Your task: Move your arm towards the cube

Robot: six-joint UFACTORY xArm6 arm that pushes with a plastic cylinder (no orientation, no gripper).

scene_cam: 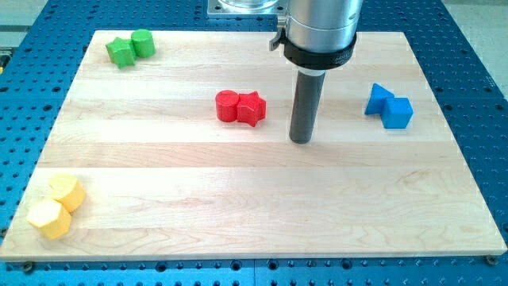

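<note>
- The wooden board [238, 230] lies flat on a blue perforated table [32, 95], giving the blocks a smooth sliding surface.
- My tip [300, 141] holds nothing and touches no block, standing near the board's centre, between the red pair and the blue pair.
- The blue cube [398, 113] sits to the right, touching a blue triangular block [378, 98].
- The red star [252, 108] and red cylinder [228, 106] touch, left of the tip.

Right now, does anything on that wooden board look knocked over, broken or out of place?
Nothing stands out. The blocks sit in tidy same-coloured pairs: green, red, blue and yellow. My tip rests on the board between the red and blue pairs, touching neither.
</note>
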